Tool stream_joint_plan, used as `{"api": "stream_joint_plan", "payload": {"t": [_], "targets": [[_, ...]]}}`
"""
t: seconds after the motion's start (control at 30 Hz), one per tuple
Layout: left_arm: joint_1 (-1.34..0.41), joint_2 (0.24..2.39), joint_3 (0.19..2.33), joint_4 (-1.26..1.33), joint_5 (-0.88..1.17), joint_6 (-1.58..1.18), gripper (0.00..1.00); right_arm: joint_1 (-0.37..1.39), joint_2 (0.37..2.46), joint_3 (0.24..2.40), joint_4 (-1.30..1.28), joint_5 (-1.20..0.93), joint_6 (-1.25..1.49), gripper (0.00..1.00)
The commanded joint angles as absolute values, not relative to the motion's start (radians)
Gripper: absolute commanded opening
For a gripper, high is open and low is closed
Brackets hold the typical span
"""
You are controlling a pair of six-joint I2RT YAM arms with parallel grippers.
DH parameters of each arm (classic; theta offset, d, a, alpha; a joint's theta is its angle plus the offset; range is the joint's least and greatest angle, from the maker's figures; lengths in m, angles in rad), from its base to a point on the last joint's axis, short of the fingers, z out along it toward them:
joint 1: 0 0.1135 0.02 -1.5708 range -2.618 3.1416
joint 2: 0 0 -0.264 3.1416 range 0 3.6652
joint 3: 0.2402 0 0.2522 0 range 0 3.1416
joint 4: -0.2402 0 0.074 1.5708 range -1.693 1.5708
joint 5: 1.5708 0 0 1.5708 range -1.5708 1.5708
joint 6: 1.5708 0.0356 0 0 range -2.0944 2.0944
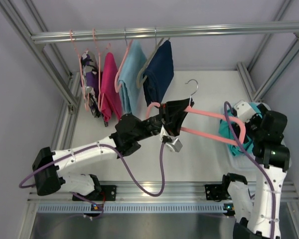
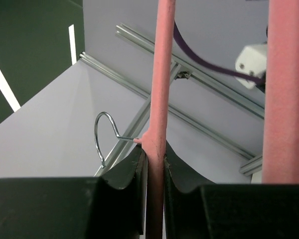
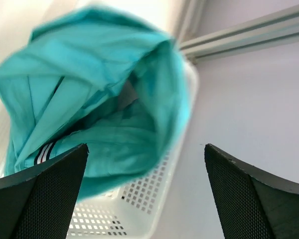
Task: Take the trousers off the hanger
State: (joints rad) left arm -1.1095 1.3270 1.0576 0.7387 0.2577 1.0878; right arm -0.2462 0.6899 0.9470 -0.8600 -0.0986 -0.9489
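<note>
Two arms are at work over the white worktop (image 1: 199, 154), which is the largest item. Behind it a metal rail (image 1: 189, 32) carries several other garments on hangers.

The hanger (image 1: 209, 115) is off the rail and held in the air above the middle of the worktop. My left fingers (image 2: 154, 169) are clamped on its pink bar just beside the neck. Its right end reaches over a white basket (image 3: 139, 199) at the right edge. The trousers (image 3: 104, 109) are bunched in and above that basket, directly under my right fingers (image 3: 145, 147), which stand wide apart with nothing between them.

Finding: the overhead view shows pink bar crossing teal cloth. The cloth is not threaded on the bar but merely lies beneath it.

Recommendation: hold the left grip firm and level. Leave the cloth in the basket, as it is already off the bar.

Orientation: the hanger's long axis runs left to right across the worktop, dipping slightly nearer to me at the right. Its triangle lies open to the overhead camera, so I judge it close to level. The silver hook (image 1: 192, 87) points away from me, towards the rail.
</note>
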Motion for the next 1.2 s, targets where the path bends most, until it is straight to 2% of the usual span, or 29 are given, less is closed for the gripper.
{"api": "stream_joint_plan", "payload": {"t": [0.0,0.13,0.27,0.43,0.53,0.7,0.77,0.83,0.87,1.0,1.07,1.17], "targets": [[-1.115,1.247,1.029,0.913,0.279,1.067,0.0,-0.267,0.594,1.135,-0.973,-0.176,-0.833,0.98],[-1.115,1.201,0.912,0.919,0.368,1.143,0.0,-0.267,0.519,1.249,-0.976,-0.143,-0.68,0.99],[-1.115,1.177,0.828,0.945,0.44,1.227,0.0,-0.262,0.413,1.203,-0.818,0.088,-0.551,1.0],[-1.115,1.169,0.752,0.963,0.5,1.301,0.0,-0.242,0.448,1.235,-0.727,0.164,-0.444,0.99],[-1.115,1.169,0.707,0.968,0.546,1.367,0.0,-0.235,0.535,1.351,-0.735,0.043,-0.347,0.99],[-1.115,1.172,0.628,0.968,0.584,1.529,0.0,-0.227,0.678,1.626,-0.831,-0.413,-0.255,0.96],[-1.115,1.178,0.592,0.988,0.584,1.571,0.0,-0.224,0.776,1.775,-0.969,-0.646,-0.209,0.95],[-1.115,1.19,0.575,1.005,0.575,1.586,0.0,-0.224,0.843,1.876,-1.136,-0.783,-0.166,0.9],[-1.115,1.198,0.572,1.011,0.571,1.598,0.0,-0.224,0.898,1.943,-1.191,-0.931,-0.164,0.89],[-1.115,1.232,0.583,1.042,0.54,1.605,0.0,-0.212,0.942,1.964,-1.412,-1.211,-0.256,0.81],[-1.114,1.242,0.594,1.048,0.538,1.605,0.0,-0.184,0.948,1.931,-1.5,-1.248,-0.268,0.79],[-1.114,1.268,0.61,1.075,0.537,1.609,0.0,-0.106,0.902,1.787,-1.499,-1.284,-0.226,0.76]]}}
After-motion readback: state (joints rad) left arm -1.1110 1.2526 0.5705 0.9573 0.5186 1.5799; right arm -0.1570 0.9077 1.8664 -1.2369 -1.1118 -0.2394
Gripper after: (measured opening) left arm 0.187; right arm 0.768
